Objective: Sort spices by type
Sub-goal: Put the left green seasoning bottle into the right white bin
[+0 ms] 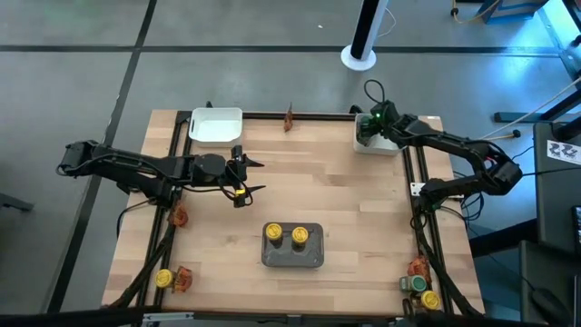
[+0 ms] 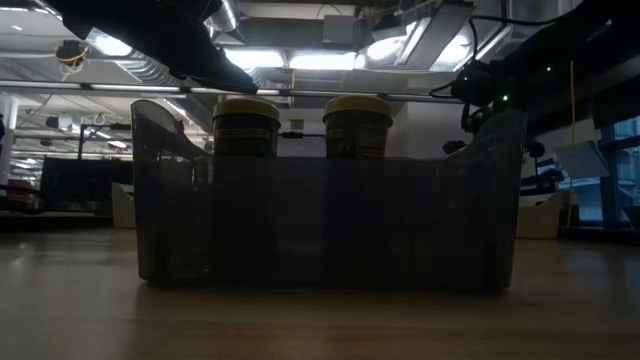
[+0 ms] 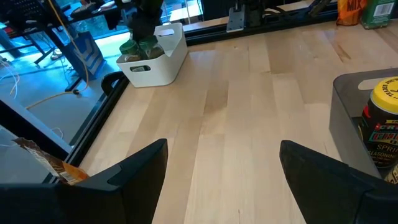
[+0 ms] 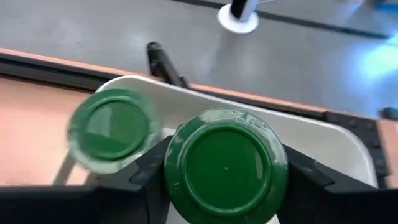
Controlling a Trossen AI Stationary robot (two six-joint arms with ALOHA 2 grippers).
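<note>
Green-lidded jar (image 4: 225,165): sitting between the right gripper's (image 4: 224,177) fingers, which are pressing its sides, over the white tray (image 4: 323,140) at the table's far right corner.
Second green jar (image 4: 112,127): standing in that tray just beside it.
Yellow-lidded jars (image 1: 285,235): standing in the grey tray (image 1: 292,257).
Left gripper (image 1: 247,177): hanging empty over bare table, fingers spread wide.
Reddish-orange packets (image 1: 179,216): lying at the table edges.

A pale wood counter (image 1: 309,195) with a dark frame stands on a grey floor (image 1: 227,54) crossed by dark seams. A white round-based post (image 1: 361,45) rises beyond it. Level across, long ceiling lights (image 2: 300,60) glow over a dim hall with desks (image 2: 70,185)
</note>
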